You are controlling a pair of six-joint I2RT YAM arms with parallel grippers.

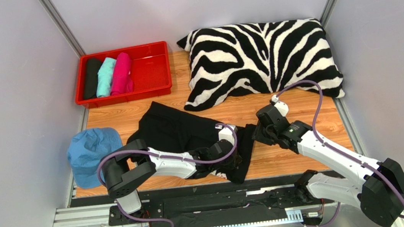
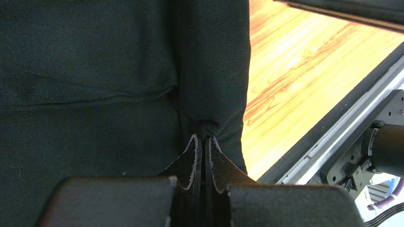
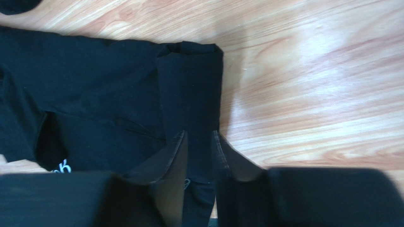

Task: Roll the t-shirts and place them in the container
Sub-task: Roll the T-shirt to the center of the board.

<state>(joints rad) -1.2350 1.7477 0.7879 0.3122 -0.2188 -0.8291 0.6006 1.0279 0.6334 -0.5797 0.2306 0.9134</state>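
The large black cotton t-shirt (image 1: pixel 180 130) lies on the wooden surface (image 1: pixel 247 111) just in front of the zebra-striped pillow (image 1: pixel 261 60), its rolled edge (image 3: pixel 189 85) pinched in the left jaws and straddled by the right jaws, whose grip I cannot tell, so a one-sided pull could skew or loosen the roll.

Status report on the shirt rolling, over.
Left gripper shut on black t-shirt. Right gripper straddling its rolled edge. Zebra pillow behind, blue cap left, neither blocking.

Rolled t-shirts (image 1: pixel 107 76) in tray (image 1: pixel 149 68), far left; pillow (image 1: pixel 261 60) far right; large t-shirt (image 1: pixel 177 129) before them; cap (image 1: pixel 90 153) at its left
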